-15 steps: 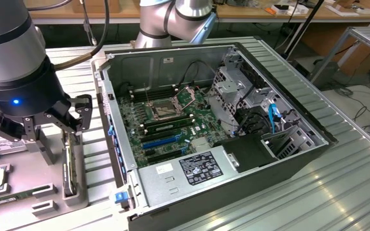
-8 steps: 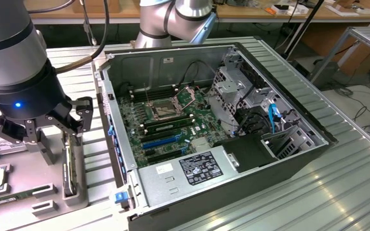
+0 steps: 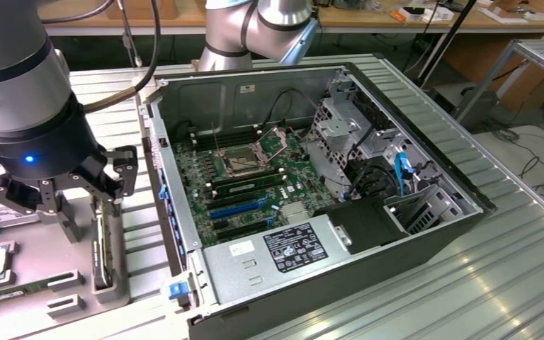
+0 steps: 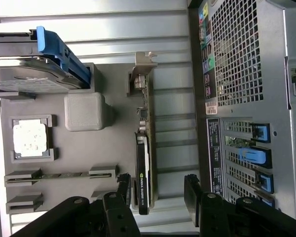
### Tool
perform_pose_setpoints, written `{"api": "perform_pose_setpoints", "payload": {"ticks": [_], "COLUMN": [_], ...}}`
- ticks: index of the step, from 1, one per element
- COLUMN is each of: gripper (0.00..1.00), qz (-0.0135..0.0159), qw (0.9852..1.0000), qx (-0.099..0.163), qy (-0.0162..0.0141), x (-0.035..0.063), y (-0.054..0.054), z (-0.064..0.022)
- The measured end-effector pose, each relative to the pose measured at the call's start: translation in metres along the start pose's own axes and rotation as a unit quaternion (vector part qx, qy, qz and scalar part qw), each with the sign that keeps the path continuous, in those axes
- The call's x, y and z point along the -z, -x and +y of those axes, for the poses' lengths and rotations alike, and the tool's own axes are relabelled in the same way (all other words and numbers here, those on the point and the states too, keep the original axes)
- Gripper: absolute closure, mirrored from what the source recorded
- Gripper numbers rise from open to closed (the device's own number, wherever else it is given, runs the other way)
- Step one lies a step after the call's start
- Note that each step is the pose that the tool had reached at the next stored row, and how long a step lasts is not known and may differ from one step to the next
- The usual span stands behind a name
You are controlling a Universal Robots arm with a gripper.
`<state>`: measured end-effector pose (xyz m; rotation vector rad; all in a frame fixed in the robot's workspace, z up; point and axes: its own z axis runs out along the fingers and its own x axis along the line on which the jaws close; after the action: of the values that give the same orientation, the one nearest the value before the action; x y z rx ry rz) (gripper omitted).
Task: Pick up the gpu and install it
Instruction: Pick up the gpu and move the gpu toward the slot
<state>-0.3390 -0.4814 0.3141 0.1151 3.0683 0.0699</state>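
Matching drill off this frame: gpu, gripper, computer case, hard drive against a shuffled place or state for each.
1. gpu
2. gripper
3. computer case
4. hard drive

A. side open, motherboard exposed
B. carries a blue bracket
C. fingers open
D. on edge in the grey tray

Pairs: 1-D, 2-C, 3-A, 4-B

My arm (image 3: 8, 64) is a smooth silver-grey tube that ends in a black wrist section (image 3: 40, 138), where a small blue light (image 3: 28, 157) glows. Its other joints (image 3: 253, 28) are rounded and silver, with a black cable (image 3: 156, 42) beside them. The gripper (image 3: 76, 193) is matt black and built of angular links. On my wrist view the fingers (image 4: 192, 190) show round pivot pins.
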Motion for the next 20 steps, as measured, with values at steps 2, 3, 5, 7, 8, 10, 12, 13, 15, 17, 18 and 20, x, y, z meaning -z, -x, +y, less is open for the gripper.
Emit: {"api": "perform_pose_setpoints", "payload": {"ticks": [2,3,5,7,8,10,12,13,15,17,18,20], "gripper": [0.44,0.44,0.44,0.44,0.44,0.44,0.44,0.44,0.44,0.44,0.44,0.44], "qz": [-0.0002,-0.0003,-0.0005,-0.0006,-0.0006,-0.0006,-0.0007,-0.0008,-0.0008,-0.0009,-0.001,-0.0011], "qw": [1.0,1.0,1.0,1.0,1.0,1.0,1.0,1.0,1.0,1.0,1.0,1.0], "qx": [0.0,0.0,0.0,0.0,0.0,0.0,0.0,0.0,0.0,0.0,0.0,0.0], "qy": [0.0,0.0001,0.0001,0.0001,0.0001,0.0001,0.0001,0.0001,0.0001,0.0001,0.0001,0.0001], "x": [-0.0014,-0.0019,-0.0034,-0.0052,-0.0058,-0.0072,-0.0091,-0.0099,-0.0108,-0.012,-0.0124,-0.0135], "y": [0.0,0.0,0.0,0.0,-0.001,-0.001,-0.001,-0.001,-0.001,-0.001,-0.001,-0.001], "z": [-0.0001,-0.0001,-0.0002,-0.0003,-0.0003,-0.0004,-0.0005,-0.0005,-0.0005,-0.0006,-0.0006,-0.0007]}}
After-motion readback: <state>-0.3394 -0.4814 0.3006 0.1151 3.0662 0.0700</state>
